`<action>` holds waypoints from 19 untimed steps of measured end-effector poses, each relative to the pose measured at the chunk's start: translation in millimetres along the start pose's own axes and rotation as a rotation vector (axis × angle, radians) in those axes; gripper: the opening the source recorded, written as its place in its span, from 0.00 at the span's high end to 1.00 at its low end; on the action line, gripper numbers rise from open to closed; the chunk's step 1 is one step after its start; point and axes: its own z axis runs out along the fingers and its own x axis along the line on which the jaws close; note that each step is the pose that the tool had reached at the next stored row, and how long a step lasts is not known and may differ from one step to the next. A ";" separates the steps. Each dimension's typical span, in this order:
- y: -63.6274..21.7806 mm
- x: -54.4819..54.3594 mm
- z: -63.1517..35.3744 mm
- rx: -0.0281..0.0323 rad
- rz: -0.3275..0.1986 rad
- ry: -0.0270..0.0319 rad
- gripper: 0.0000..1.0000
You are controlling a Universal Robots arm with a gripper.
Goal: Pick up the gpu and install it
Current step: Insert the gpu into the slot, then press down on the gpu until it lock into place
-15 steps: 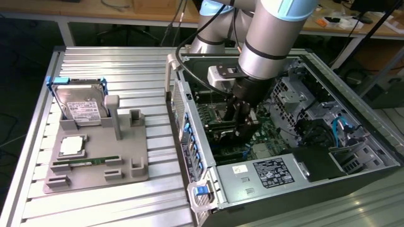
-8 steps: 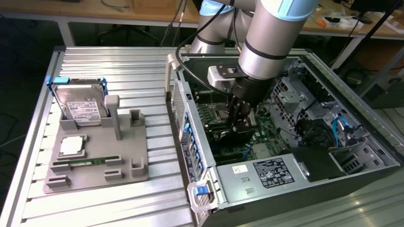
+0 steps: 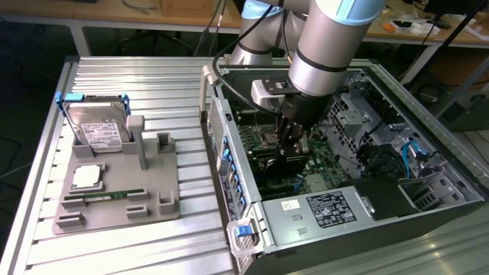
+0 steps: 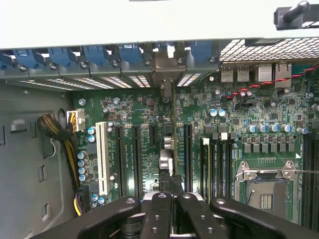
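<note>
Holding the thin dark gpu card [image 4: 167, 149] edge-on, clenched in my black pincer [image 4: 168, 199], I hover it over the green motherboard [image 4: 249, 114] inside the open computer case [image 3: 428, 195]. Pickup is done; judging by the gap, it is not yet seated in a slot.

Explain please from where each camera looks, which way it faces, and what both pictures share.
Exterior view: off the arm, high, looking down on the open computer case, the grey fixture tray with the hard drive on that view's left; the arm and end effector show.
Wrist view: on the wrist, facing down into the case at the motherboard; the end effector holds the gpu edge-on.
Shared: motherboard, end effector, gpu.
</note>
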 end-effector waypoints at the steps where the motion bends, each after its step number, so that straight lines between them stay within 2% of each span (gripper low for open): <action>1: 0.0 0.0 0.0 0.0001 0.000 0.0000 0.89; 15: 0.5 0.0 0.0 0.0000 0.000 -0.0007 0.89; 19: 0.5 -0.2 8.0 -0.0002 0.000 -0.0006 0.89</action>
